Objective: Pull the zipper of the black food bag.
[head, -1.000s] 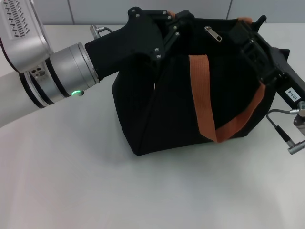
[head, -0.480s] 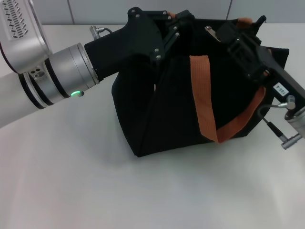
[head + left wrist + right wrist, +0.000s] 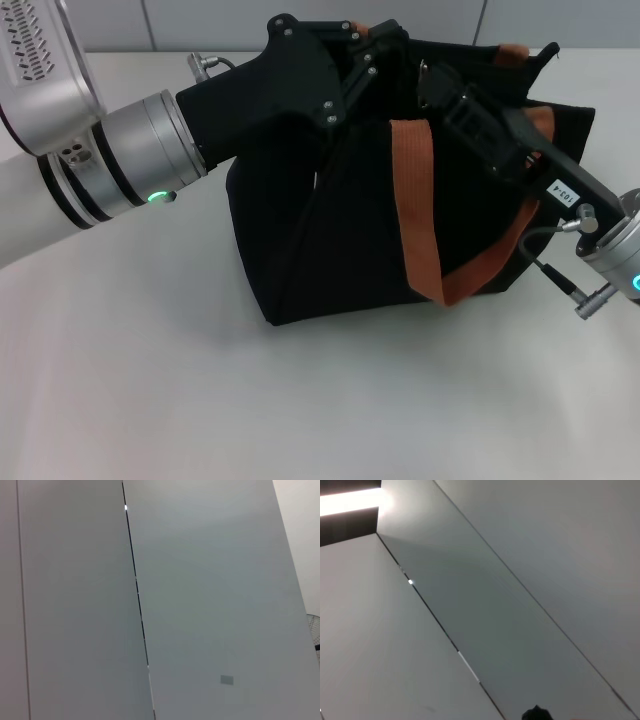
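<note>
The black food bag (image 3: 330, 230) stands on the table in the head view, with one rust-orange handle (image 3: 410, 200) hanging down its front. My left gripper (image 3: 378, 42) comes in from the left and is shut on the bag's top edge at its far left end. My right gripper (image 3: 428, 82) reaches in from the right along the top of the bag. It is part open at the silver zipper (image 3: 424, 70), of which only a sliver shows at the fingertips. Both wrist views show mostly grey wall panels.
The bag rests on a pale table (image 3: 200, 380) with bare surface in front and to the left. A tiled wall edge (image 3: 150, 25) runs behind. My right arm's cable and plug (image 3: 570, 280) hang beside the bag's right side.
My right gripper moved left along the bag's top and reached the zipper. The bag shifted left. The left arm stayed put.
</note>
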Action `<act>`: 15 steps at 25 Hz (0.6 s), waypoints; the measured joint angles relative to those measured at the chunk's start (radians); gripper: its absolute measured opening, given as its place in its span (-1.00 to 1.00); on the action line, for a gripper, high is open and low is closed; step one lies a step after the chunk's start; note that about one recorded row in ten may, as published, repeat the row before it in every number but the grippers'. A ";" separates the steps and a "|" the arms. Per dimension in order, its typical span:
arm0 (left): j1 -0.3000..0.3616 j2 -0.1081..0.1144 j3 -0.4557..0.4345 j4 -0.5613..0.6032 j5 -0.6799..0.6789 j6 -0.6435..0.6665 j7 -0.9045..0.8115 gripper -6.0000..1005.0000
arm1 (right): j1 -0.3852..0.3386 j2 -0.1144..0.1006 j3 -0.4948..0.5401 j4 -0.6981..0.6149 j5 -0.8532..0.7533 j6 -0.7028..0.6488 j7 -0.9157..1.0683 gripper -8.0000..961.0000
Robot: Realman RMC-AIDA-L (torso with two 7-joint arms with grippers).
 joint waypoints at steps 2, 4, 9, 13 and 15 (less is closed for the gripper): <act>0.000 0.000 0.000 0.000 0.000 0.000 0.000 -0.91 | 0.002 0.000 0.001 0.000 -0.006 0.000 0.002 -0.32; 0.000 0.000 0.000 0.000 0.000 0.000 0.000 -0.91 | 0.000 0.000 0.002 0.000 -0.006 -0.003 0.012 -0.32; 0.004 0.000 -0.004 0.000 0.000 0.003 0.000 -0.91 | -0.013 -0.001 0.001 -0.002 -0.009 -0.023 0.048 -0.32; 0.004 0.000 -0.004 0.000 -0.001 0.006 0.000 -0.90 | -0.019 -0.002 0.001 -0.006 -0.015 -0.017 0.078 -0.32; 0.004 0.000 -0.001 0.000 -0.008 0.011 0.000 -0.90 | -0.030 -0.003 0.006 -0.007 -0.019 -0.015 0.084 -0.32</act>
